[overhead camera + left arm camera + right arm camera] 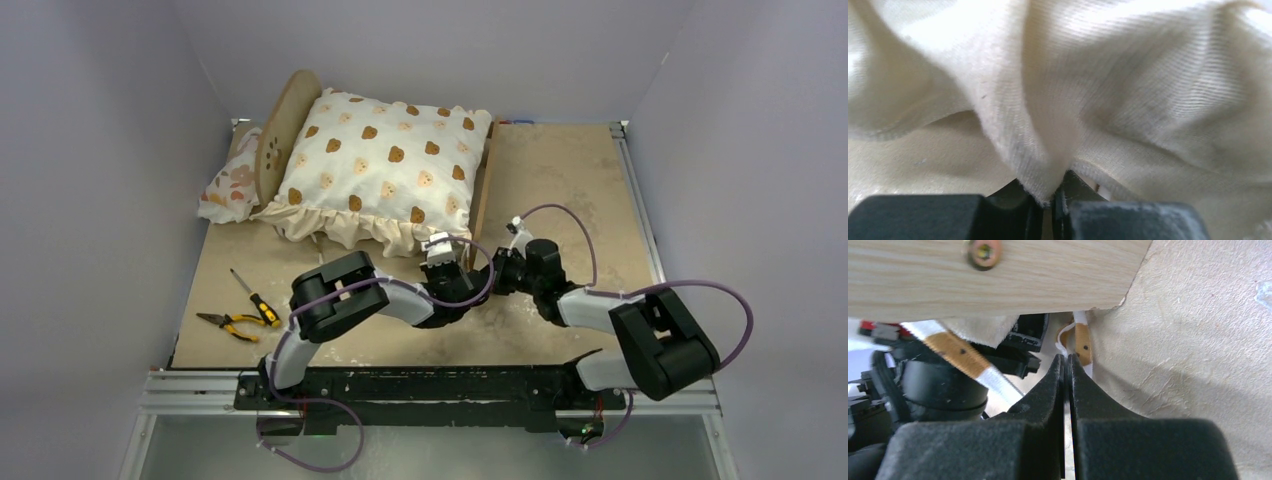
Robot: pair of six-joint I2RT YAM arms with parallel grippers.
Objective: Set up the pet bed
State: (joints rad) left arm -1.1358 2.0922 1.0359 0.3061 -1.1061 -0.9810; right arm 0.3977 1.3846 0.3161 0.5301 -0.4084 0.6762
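Beige table holds the pet bed at its far left under a bear-print cushion, whose cream ruffle the left gripper pinches between nearly shut jaws, while the right gripper is pressed fully closed on a thin white string beside the bed's wooden rail.

Right hand closed, pet bed above

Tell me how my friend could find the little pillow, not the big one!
Look at the wooden pet bed at the back of the table. The little pillow sits outside its round headboard, at the bed's left end. Unlike the big cushion with bear faces on the bed, it is small with brown flower shapes.
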